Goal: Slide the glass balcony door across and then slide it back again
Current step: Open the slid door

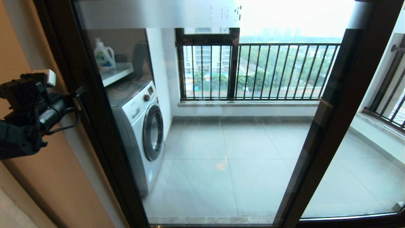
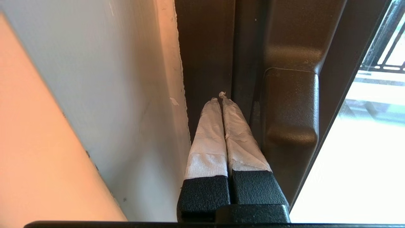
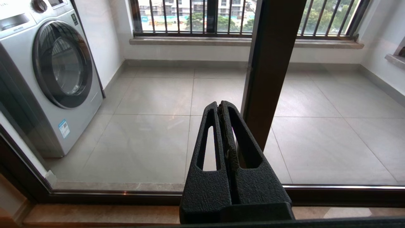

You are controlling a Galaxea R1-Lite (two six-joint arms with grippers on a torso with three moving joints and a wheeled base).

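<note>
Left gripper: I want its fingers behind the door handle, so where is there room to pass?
Only a narrow slot: left gripper, fingers shut, sits between the wall and the handle of the glass balcony door. Crowded on both sides.

A white front-loading washing machine [image 1: 140,126] stands at the left of the balcony, its round door facing the grey tiled floor [image 1: 227,164]. Above it, a white shelf [image 1: 115,74] carries a white detergent bottle [image 1: 103,55] with a green label. Black vertical railings [image 1: 259,71] run across the outer window above a stone sill [image 1: 248,103]. Beyond them: trees and apartment buildings. An orange-beige wall [image 1: 50,177] occupies the near left.
</note>
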